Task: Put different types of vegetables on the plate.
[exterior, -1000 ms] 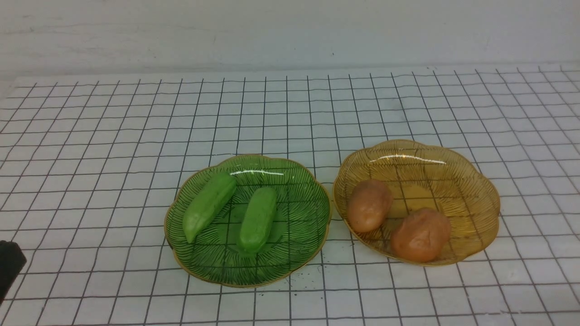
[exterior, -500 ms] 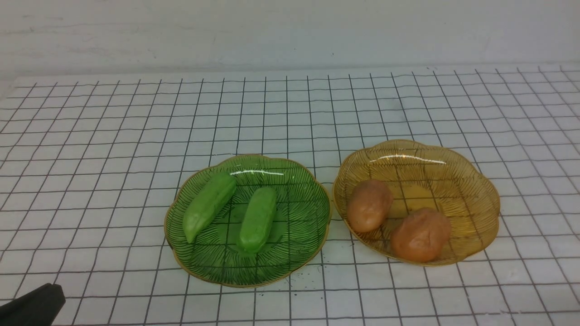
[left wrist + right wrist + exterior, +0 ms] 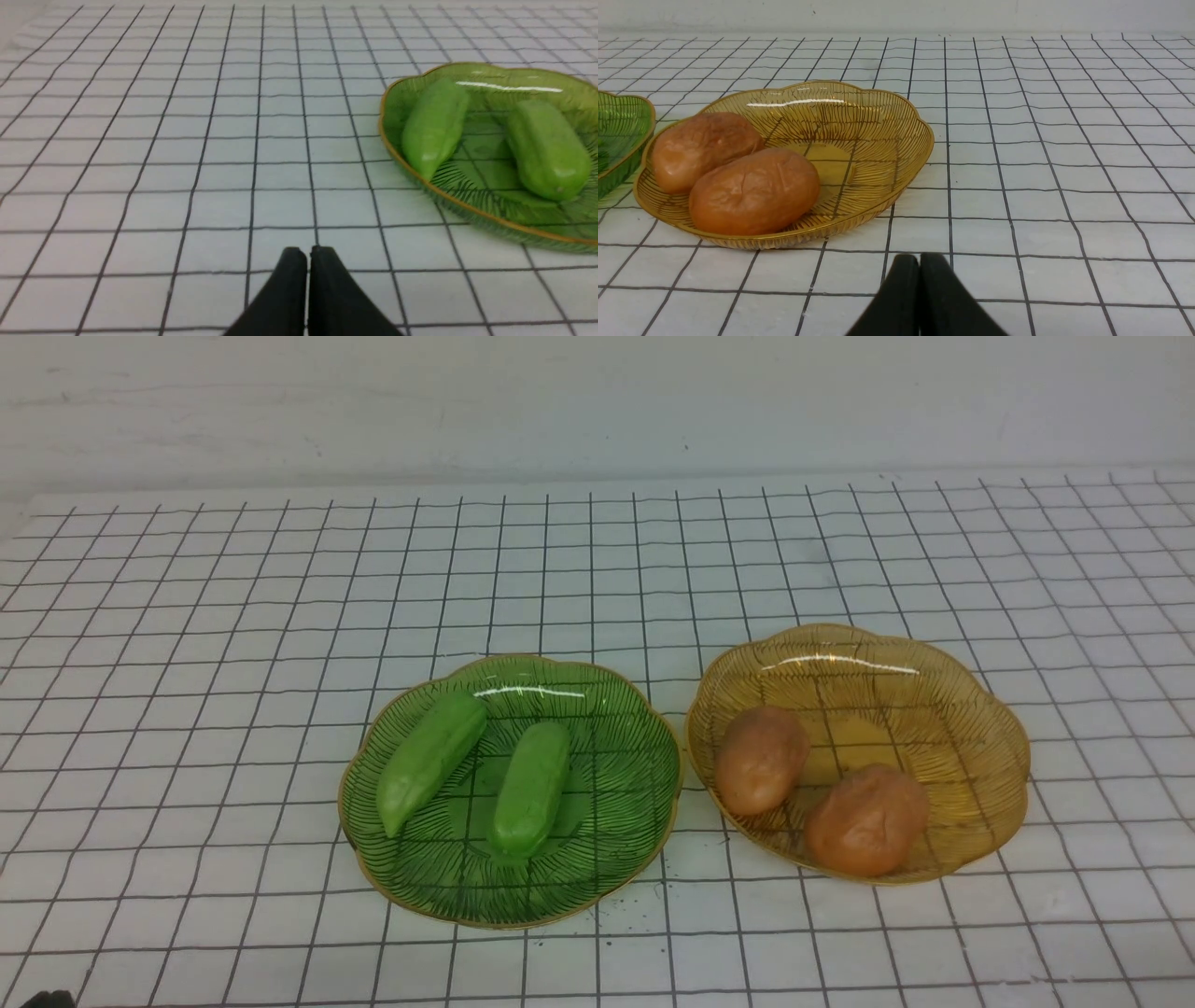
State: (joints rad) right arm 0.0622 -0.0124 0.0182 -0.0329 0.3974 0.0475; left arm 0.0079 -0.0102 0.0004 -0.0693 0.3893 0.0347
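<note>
Two light-green cucumbers (image 3: 429,761) (image 3: 530,789) lie side by side in the green glass plate (image 3: 616,859). Two orange-brown potatoes (image 3: 761,758) (image 3: 866,819) lie in the amber glass plate (image 3: 971,747) to its right. In the left wrist view my left gripper (image 3: 308,252) is shut and empty, low over the cloth, with the green plate (image 3: 448,198) and its cucumbers (image 3: 434,126) (image 3: 546,149) ahead of it to one side. In the right wrist view my right gripper (image 3: 919,259) is shut and empty, short of the amber plate (image 3: 896,121) and its potatoes (image 3: 754,191) (image 3: 703,149).
A white cloth with a black grid (image 3: 187,644) covers the table. A pale wall (image 3: 597,401) runs along the back. A dark tip of the left arm (image 3: 47,1000) just shows at the front view's bottom left corner.
The left arm's dark end has slid down and out at the bottom left of the front view, leaving only a sliver. Plates and vegetables have not moved.
</note>
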